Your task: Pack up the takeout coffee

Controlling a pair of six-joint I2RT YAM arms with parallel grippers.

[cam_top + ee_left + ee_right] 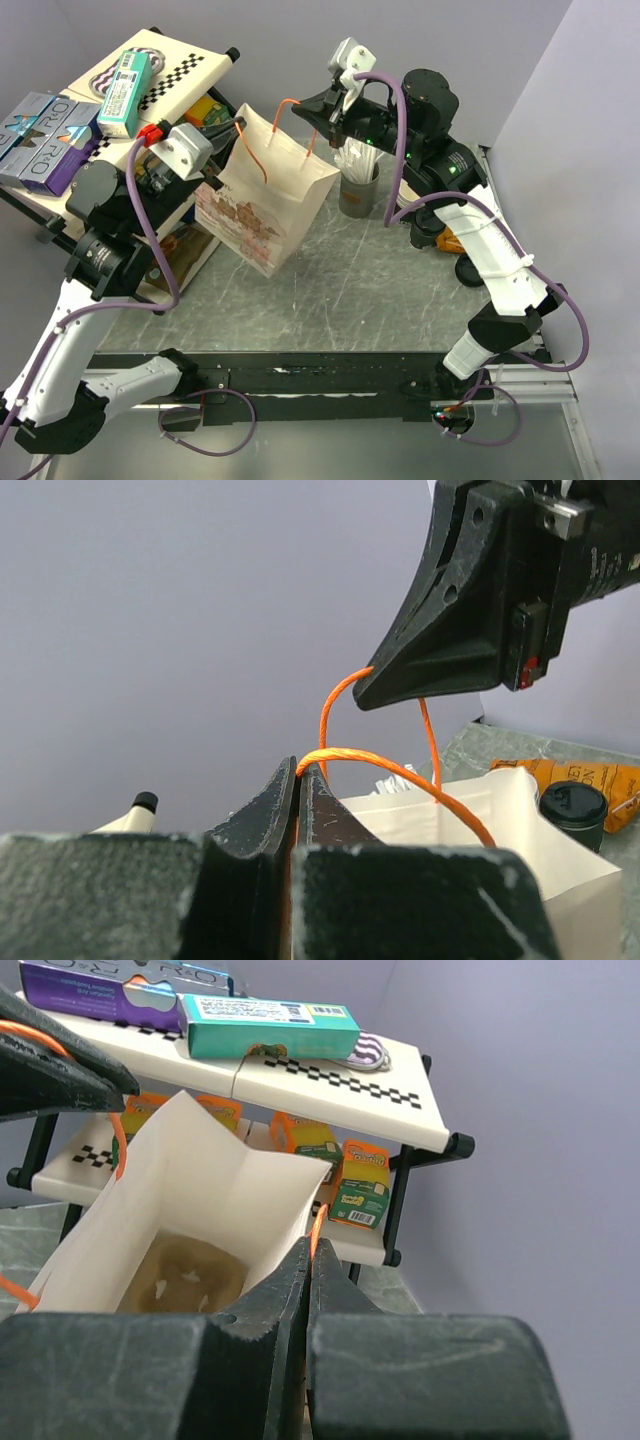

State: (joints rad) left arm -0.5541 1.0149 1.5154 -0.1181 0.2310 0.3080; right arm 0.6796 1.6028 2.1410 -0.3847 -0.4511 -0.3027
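A white paper bag (268,205) with orange cord handles hangs open above the table's back middle. My left gripper (238,123) is shut on one handle (400,775), as the left wrist view (298,770) shows. My right gripper (302,108) is shut on the other handle (318,1225), as the right wrist view (310,1248) shows. The bag's inside (190,1260) holds only a brownish bottom. The takeout coffee (572,806), dark with a round black top, stands on the table right of the bag, mostly hidden under my right arm in the top view (428,236).
A shelf rack (185,62) with boxes and snack packs stands at the back left, close behind the bag. A grey cup of white sticks (358,188) stands right of the bag. An orange packet (595,778) and a flat black disc (468,270) lie near the coffee.
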